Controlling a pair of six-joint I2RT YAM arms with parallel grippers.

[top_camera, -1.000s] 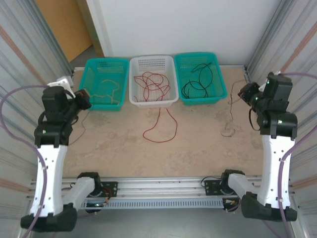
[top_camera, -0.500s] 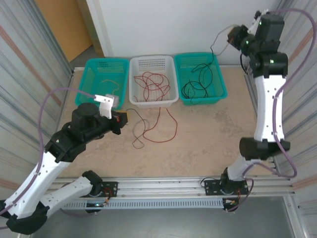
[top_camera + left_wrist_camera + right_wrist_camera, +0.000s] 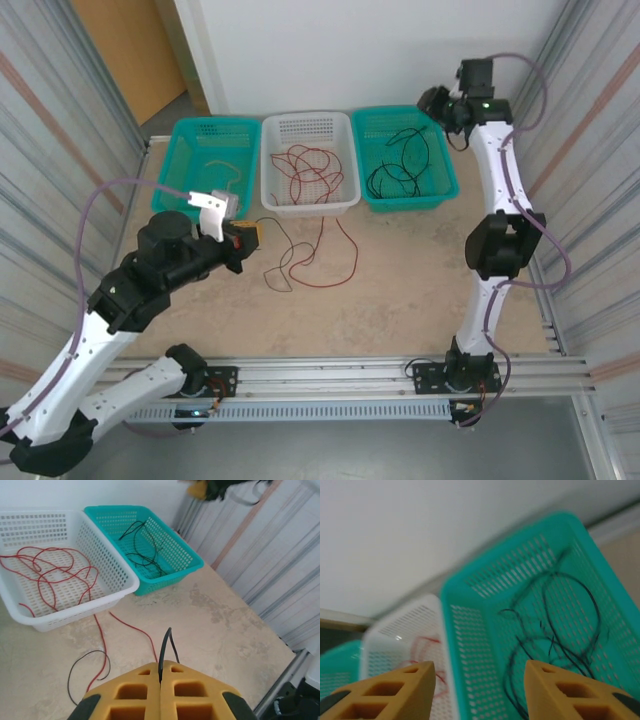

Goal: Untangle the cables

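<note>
While the left gripper (image 3: 160,685) clamps a thin black cable (image 3: 164,649), the right gripper (image 3: 479,672) gapes, released, over the far right teal mesh basket (image 3: 446,605).

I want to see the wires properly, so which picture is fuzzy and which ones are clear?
Right wrist view: fuzzy, the teal basket and its black cable look smeared. Left wrist view: sharp, the red cable and the white basket holes are crisp. Top external view: clear and evenly lit.
</note>
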